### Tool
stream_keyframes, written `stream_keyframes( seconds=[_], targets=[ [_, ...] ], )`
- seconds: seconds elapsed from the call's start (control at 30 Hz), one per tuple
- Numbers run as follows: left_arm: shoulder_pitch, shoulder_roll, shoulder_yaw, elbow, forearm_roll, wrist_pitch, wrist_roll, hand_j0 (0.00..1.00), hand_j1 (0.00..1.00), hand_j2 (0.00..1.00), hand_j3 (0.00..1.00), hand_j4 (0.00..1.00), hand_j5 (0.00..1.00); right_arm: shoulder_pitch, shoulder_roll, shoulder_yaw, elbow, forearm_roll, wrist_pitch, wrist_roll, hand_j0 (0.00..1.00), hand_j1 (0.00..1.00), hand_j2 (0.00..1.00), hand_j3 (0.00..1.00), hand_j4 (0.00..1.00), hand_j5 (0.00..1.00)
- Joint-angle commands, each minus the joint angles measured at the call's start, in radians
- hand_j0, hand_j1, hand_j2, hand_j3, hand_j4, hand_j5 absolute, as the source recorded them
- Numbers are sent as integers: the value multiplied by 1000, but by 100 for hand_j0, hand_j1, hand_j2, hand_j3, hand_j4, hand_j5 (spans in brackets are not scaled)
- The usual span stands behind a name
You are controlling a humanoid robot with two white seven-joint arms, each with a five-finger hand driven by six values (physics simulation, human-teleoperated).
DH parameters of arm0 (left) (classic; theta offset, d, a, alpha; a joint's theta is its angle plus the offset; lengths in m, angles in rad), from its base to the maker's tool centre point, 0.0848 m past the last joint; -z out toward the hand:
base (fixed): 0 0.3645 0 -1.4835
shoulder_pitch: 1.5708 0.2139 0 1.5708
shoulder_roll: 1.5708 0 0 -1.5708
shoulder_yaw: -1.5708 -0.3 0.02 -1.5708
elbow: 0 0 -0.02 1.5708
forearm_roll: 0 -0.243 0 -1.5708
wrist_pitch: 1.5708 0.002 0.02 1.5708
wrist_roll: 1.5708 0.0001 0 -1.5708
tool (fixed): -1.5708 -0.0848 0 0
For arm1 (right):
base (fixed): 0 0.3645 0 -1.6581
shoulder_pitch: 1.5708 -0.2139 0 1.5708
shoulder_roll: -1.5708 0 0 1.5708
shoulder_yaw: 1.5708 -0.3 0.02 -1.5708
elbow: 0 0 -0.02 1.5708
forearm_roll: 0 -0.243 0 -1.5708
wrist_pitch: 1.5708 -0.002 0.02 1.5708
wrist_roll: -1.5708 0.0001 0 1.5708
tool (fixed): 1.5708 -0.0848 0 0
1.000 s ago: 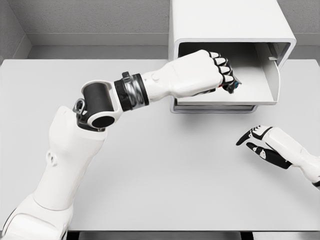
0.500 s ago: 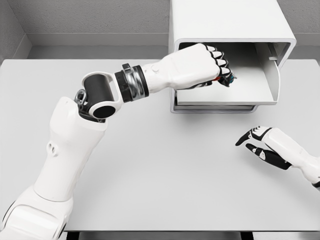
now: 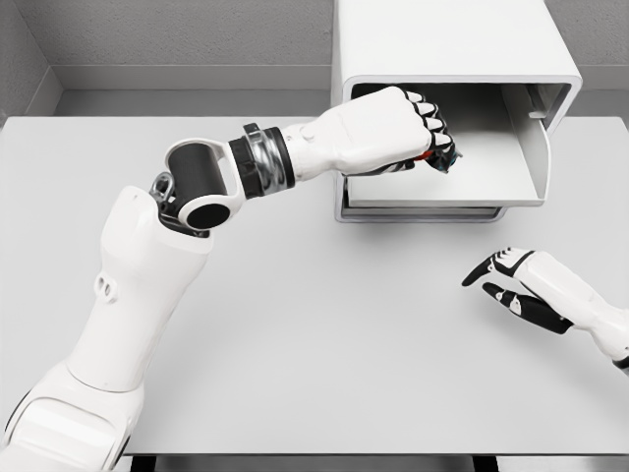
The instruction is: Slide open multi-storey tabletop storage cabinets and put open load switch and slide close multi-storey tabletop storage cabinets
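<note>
- Storage cabinet [image 3: 442,39]: a white box standing at the far edge of the grey table [image 3: 324,334], right of centre. I see its upper drawer [image 3: 491,157] pulled out toward me, the pale tray floor exposed.
- Left hand [image 3: 388,133]: I have the left arm reaching from the lower left across the table, forearm extended to the cabinet. The fingers are curled tight into a fist around the load switch [image 3: 442,157], held over the left part of the open drawer.
- Load switch: only a small dark piece with a hint of red and teal shows past the knuckles; I cannot tell whether it touches the drawer floor.
- Right hand [image 3: 516,285]: resting low over the table at the right, well apart from the cabinet, fingers loosely extended and holding nothing.
</note>
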Motion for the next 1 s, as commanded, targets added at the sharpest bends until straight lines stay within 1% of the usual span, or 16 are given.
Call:
stream_keyframes(
  seconds=[0.0, 0.03, 0.13, 0.27, 0.3, 0.53, 0.63, 0.7, 0.73, 0.77, 0.8, 0.83, 0.93, 0.97],
  targets=[
    [0, 0, 0, -1, 5, 3, 1, 58, 58, 58, 58, 58, 58, 0, -1, 0, 0, -7, 1, 0, 51, 51, 51, 51, 51, 51],
    [2, 0, 0, -1, 5, 3, 1, 62, 62, 62, 62, 62, 62, 2, -1, 0, 0, -7, 1, 0, 51, 51, 51, 51, 51, 51],
    [3, 0, 0, -1, 5, 3, 1, 67, 67, 67, 67, 67, 67, 2, -1, -2, 0, -7, 1, 0, 51, 51, 51, 51, 51, 51],
    [3, 0, 0, -1, 3, 3, 1, 69, 69, 69, 69, 69, 69, 0, -1, 0, 0, -7, 1, -1, 51, 51, 51, 51, 51, 51],
    [3, 0, 0, -1, 3, 3, 1, 72, 72, 72, 72, 72, 72, 0, -1, -2, 2, -7, 1, 0, 51, 51, 51, 51, 51, 51],
    [3, 0, 0, 1, 3, 3, 1, 72, 72, 72, 72, 72, 72, 0, -1, -2, 0, -7, 1, -1, 51, 51, 51, 51, 51, 51],
    [3, 0, 2, -1, 5, 3, 1, 76, 76, 76, 76, 76, 76, 0, -1, 0, 0, -7, 1, 0, 51, 51, 51, 51, 51, 51],
    [5, 0, 4, -10, 6, 3, 1, 84, 84, 84, 84, 84, 84, -3, 0, 3, -1, -7, 1, 3, 51, 51, 51, 51, 51, 51],
    [8, 0, 4, -16, 9, 3, 1, 87, 87, 87, 87, 87, 87, -6, 5, 11, -15, -8, 1, 28, 51, 51, 51, 51, 51, 51],
    [9, 0, 7, -19, 14, 3, 1, 94, 94, 94, 94, 94, 94, -5, 19, 12, -27, -8, 1, 30, 51, 51, 51, 51, 51, 51],
    [12, 0, 8, -45, 14, 3, 1, 99, 99, 99, 99, 99, 99, -5, 19, 12, -29, -8, 1, 30, 51, 51, 51, 51, 51, 51],
    [25, 0, 11, -70, 14, 3, 1, 100, 100, 100, 100, 100, 100, -5, 20, 12, -30, -8, 1, 31, 51, 51, 51, 51, 51, 51],
    [35, 0, 19, -143, 22, 3, 1, 100, 100, 100, 100, 100, 100, -5, 20, 18, -44, -10, 1, 31, 51, 51, 51, 51, 51, 51],
    [41, 0, 36, -156, 23, 3, 1, 100, 100, 100, 100, 100, 100, -5, 20, 21, -49, -10, 1, 31, 51, 51, 51, 51, 51, 51]
  ],
)
